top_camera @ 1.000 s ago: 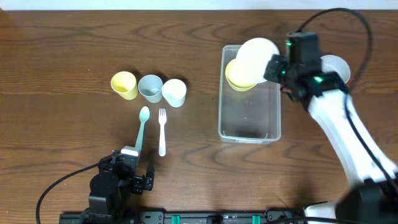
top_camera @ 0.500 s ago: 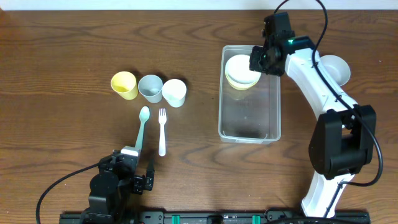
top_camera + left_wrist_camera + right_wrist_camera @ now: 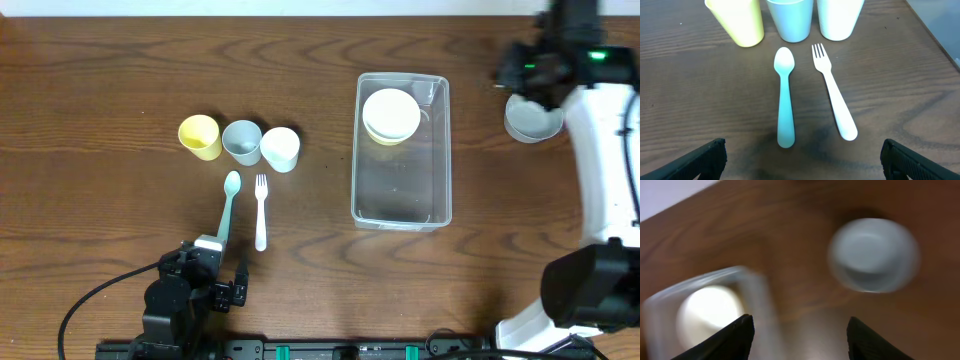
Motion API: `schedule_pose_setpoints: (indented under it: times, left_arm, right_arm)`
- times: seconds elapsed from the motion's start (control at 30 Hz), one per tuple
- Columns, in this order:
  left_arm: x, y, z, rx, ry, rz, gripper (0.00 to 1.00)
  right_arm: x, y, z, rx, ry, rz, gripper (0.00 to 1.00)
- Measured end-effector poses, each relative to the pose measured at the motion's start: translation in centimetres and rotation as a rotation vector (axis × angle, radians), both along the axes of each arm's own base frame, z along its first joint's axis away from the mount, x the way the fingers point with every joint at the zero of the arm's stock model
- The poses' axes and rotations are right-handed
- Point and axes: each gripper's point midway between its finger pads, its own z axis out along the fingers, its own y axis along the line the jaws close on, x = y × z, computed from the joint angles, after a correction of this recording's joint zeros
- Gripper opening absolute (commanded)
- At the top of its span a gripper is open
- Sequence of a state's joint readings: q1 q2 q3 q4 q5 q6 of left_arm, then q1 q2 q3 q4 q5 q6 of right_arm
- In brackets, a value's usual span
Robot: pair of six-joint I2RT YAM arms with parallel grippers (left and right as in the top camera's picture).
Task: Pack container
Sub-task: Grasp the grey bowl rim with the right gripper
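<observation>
Container (image 3: 400, 190) is holding a white bowl (image 3: 390, 112). We are hovering our right gripper (image 3: 802, 330), wide and empty, near the grey bowl (image 3: 530, 125); our left gripper (image 3: 802, 155) is resting wide too.

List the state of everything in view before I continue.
container, upright, holding stacked bowls
white bowl, nested in yellow bowl
yellow bowl, in container
grey bowl, upright, empty, on table
yellow cup, upright
grey cup, upright
white cup, upright
spoon, lying flat
fork, lying flat
left end effector, open, empty
right end effector, open, empty
</observation>
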State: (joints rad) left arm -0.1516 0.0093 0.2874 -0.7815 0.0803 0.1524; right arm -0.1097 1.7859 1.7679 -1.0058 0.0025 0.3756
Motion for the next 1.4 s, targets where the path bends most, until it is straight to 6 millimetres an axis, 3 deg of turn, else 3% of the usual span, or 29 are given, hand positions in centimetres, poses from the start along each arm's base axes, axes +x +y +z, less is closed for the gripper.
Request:
schedule_pose_setpoints:
  times: [0.1,0.2,0.37,0.43,0.73,0.9,0.93,0.97,1.0,1.03,1.1,1.33,1.4]
  left_arm:
    - [0.0,0.0,0.0,0.0,0.0,0.0,0.98]
    - [0.0,0.0,0.0,0.001,0.0,0.0,0.98]
    - [0.0,0.0,0.0,0.0,0.0,0.0,0.98]
    - [0.0,0.0,0.0,0.0,0.0,0.0,0.98]
    - [0.0,0.0,0.0,0.0,0.0,0.0,0.98]
    - [0.0,0.0,0.0,0.0,0.0,0.001,0.98]
    - [0.0,0.0,0.0,0.0,0.0,0.0,0.98]
    - [0.0,0.0,0.0,0.001,0.0,0.0,0.98]
    - [0.0,0.0,0.0,0.0,0.0,0.0,0.98]
    - [0.0,0.0,0.0,0.001,0.0,0.0,0.98]
    - [0.0,0.0,0.0,0.0,0.0,0.0,0.98]
    - [0.0,0.0,0.0,0.001,0.0,0.0,0.98]
    - [0.0,0.0,0.0,0.0,0.0,0.0,0.98]
  right_arm:
    - [-0.6,-4.8,-2.3,-0.003,0.056,-0.111,0.57]
    - [-1.2,-8.0,-6.8,0.015,0.155,-0.186,0.59]
    - [-1.6,-10.5,-12.6,0.052,0.259,-0.239,0.6]
    - [-1.8,-11.0,-13.6,0.064,0.276,-0.249,0.6]
    - [-1.3,-11.5,-14.3,0.054,0.269,-0.256,0.61]
    - [-1.8,-11.4,-17.3,0.068,0.342,-0.256,0.56]
    - [-2.0,-11.3,-18.4,0.073,0.367,-0.256,0.52]
    - [-2.2,-11.2,-19.2,0.077,0.387,-0.254,0.42]
    - [-2.4,-11.1,-19.9,0.081,0.408,-0.25,0.26]
    - [-2.7,-11.0,-20.7,0.088,0.43,-0.255,0.04]
    - [-3.0,-10.9,-21.3,0.094,0.45,-0.255,0.01]
    - [-2.9,-10.6,-19.2,0.096,0.418,-0.249,0.01]
    - [-2.4,-10.4,-17.5,0.083,0.377,-0.24,0.01]
